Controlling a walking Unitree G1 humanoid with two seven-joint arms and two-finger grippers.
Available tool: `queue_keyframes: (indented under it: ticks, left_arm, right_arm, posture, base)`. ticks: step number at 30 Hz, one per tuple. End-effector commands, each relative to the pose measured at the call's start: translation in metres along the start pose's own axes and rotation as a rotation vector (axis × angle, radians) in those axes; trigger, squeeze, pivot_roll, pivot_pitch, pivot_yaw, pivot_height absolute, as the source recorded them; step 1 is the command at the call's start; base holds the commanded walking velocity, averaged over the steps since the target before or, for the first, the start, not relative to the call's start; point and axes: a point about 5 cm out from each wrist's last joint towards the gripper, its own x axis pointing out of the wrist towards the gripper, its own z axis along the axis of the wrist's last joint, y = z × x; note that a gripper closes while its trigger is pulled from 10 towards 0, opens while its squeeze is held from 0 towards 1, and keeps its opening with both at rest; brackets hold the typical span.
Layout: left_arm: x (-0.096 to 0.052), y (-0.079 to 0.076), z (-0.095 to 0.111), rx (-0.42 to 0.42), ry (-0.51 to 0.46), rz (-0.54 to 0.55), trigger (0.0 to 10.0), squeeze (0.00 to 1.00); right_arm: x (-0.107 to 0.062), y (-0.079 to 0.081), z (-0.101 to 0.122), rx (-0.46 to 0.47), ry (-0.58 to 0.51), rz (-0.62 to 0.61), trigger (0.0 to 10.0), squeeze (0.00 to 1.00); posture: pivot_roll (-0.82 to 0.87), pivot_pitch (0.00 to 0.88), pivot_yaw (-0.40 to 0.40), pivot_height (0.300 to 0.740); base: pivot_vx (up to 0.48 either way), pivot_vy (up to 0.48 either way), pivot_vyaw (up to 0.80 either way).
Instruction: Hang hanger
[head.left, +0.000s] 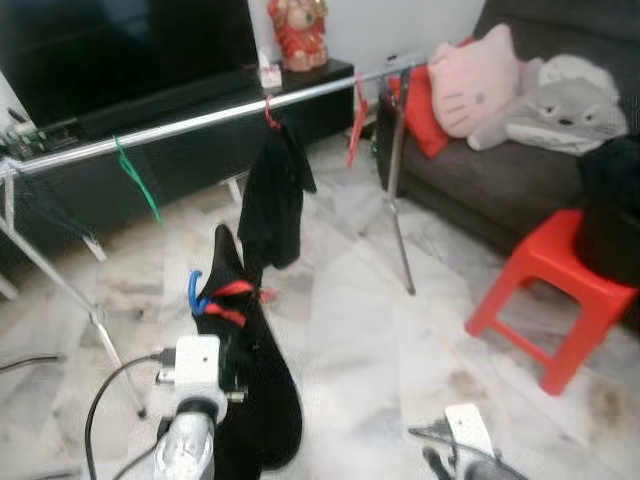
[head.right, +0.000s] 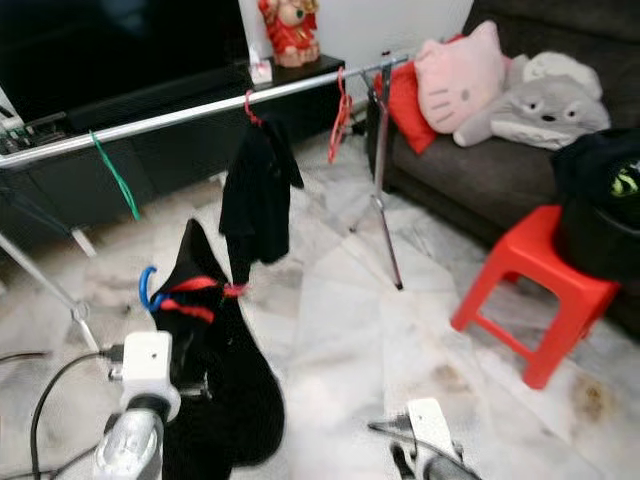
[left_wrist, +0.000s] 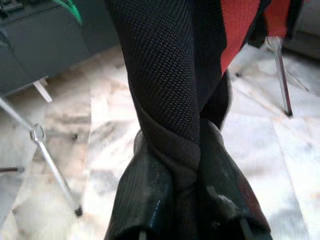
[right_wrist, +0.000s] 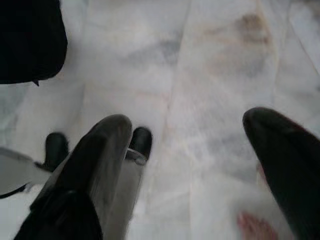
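Jaws on my left gripper (left_wrist: 192, 165) are clamped on a black garment (head.left: 255, 380) on a blue hanger (head.left: 228, 298), arm raised below the silver rail (head.left: 200, 122). Right gripper (right_wrist: 190, 165) hangs low over the marble floor (head.left: 360, 330), fingers spread, holding nothing. On the rail I count three hangers: green (head.left: 135, 178), red with black clothing (head.left: 272, 190), red bare (head.left: 356, 125).

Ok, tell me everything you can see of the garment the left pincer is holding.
The black garment is a mesh-like knit with a red panel, draped on a blue hanger. It hangs limp and twisted, its upper end peaking above the hanger. The left pincer is shut on a bunched fold of it, below the silver rail and clear of the marble floor.
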Motion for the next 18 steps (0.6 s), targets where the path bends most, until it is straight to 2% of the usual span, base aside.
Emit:
queue_keyframes:
  ticks: [1, 4, 6, 8, 12, 18]
  left_arm:
    - [0.002, 0.003, 0.011, 0.005, -0.049, 0.009, 10.0, 0.0]
    - [0.002, 0.003, 0.011, 0.005, -0.048, 0.009, 10.0, 0.0]
    - [0.003, -0.001, 0.015, 0.023, -0.056, -0.037, 10.0, 0.0]
    - [0.003, -0.002, 0.016, 0.026, -0.058, -0.048, 10.0, 0.0]
    - [0.004, -0.009, 0.022, 0.051, -0.053, -0.143, 10.0, 0.0]
    - [0.005, -0.015, 0.024, 0.095, -0.026, -0.214, 10.0, 0.0]
  right_arm:
    - [0.001, 0.003, 0.006, -0.031, -0.022, 0.014, 10.0, 0.0]
    - [0.001, 0.003, 0.006, -0.032, -0.022, 0.014, 10.0, 0.0]
    - [0.001, 0.004, 0.013, -0.066, -0.088, 0.015, 10.0, 0.0]
    - [0.001, 0.004, 0.015, -0.07, -0.098, 0.015, 10.0, 0.0]
    - [0.0, 0.005, 0.022, -0.168, -0.144, 0.026, 10.0, 0.0]
    - [0.0, 0.006, 0.026, -0.197, -0.182, 0.026, 10.0, 0.0]
  posture:
    - [-0.13, 0.0, 0.076, 0.732]
    - [-0.13, 0.0, 0.076, 0.732]
    - [-0.14, 0.0, 0.076, 0.732]
    - [-0.14, 0.0, 0.076, 0.732]
    - [-0.13, 0.0, 0.077, 0.732]
    - [-0.14, 0.0, 0.081, 0.732]
  base:
    - [-0.307, 0.0, 0.0]
    - [-0.307, 0.0, 0.0]
    - [0.0, 0.0, 0.0]
    - [0.0, 0.0, 0.0]
    - [0.0, 0.0, 0.0]
    - [0.0, 0.0, 0.0]
